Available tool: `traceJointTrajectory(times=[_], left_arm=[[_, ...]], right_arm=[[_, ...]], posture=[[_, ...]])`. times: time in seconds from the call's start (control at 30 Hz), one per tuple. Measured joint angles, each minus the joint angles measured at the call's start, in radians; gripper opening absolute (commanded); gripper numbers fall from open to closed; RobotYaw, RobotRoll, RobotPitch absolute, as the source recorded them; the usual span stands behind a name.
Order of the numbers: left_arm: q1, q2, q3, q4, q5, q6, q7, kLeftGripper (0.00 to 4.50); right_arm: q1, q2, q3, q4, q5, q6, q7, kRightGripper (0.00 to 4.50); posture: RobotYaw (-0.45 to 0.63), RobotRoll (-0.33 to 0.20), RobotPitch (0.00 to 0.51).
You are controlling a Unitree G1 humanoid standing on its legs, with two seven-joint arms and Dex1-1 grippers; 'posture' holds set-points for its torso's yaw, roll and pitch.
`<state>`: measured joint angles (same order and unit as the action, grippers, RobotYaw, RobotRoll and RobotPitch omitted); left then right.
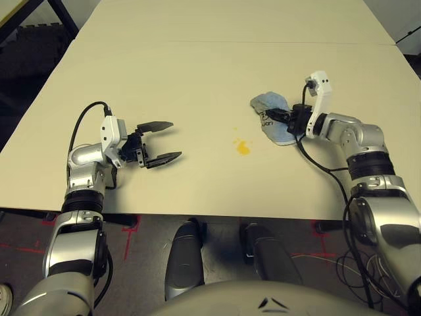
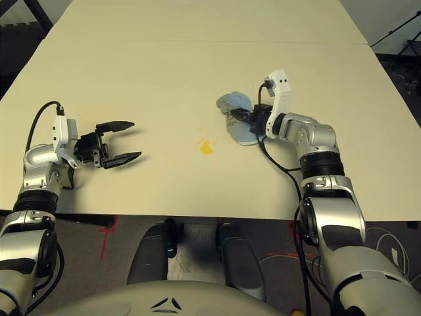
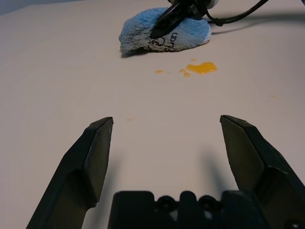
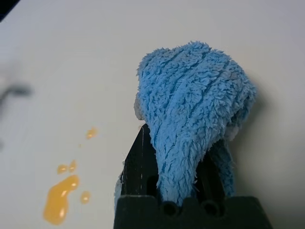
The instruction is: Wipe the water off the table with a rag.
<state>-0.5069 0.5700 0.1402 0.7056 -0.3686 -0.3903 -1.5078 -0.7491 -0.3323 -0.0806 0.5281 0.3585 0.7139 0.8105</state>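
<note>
Cream table | left gripper: wide apart, empty | right gripper: clamped on rag

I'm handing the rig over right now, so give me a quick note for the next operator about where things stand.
Left gripper: open, empty, over the table's left side.
Right gripper: shut on the rag, to the right of the spill.
Water: one yellow-orange splotch with small specks beside it, between the grippers.
Done: rag in hand.
Left: wipe up the splotch and specks.
</note>
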Motion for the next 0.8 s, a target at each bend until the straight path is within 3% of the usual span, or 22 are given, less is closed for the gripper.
traceJointTrajectory(times=[0.43, 0.8], left_arm=[[0.006, 0.0, -0.002, -0.024, 0.0, 0.006, 0.0, 4.5], [0.011, -0.004, -0.003, -0.042, 0.0, 0.016, 0.001, 4.5]], right_arm=[[0.109, 0.157, 0.094, -0.245, 0.016, 0.131, -0.003, 0.24], [0.107, 0.232, 0.158, -0.256, 0.021, 0.163, 0.001, 0.24]], posture=[[0.15, 0.0, 0.199], [0.15, 0.0, 0.203]])
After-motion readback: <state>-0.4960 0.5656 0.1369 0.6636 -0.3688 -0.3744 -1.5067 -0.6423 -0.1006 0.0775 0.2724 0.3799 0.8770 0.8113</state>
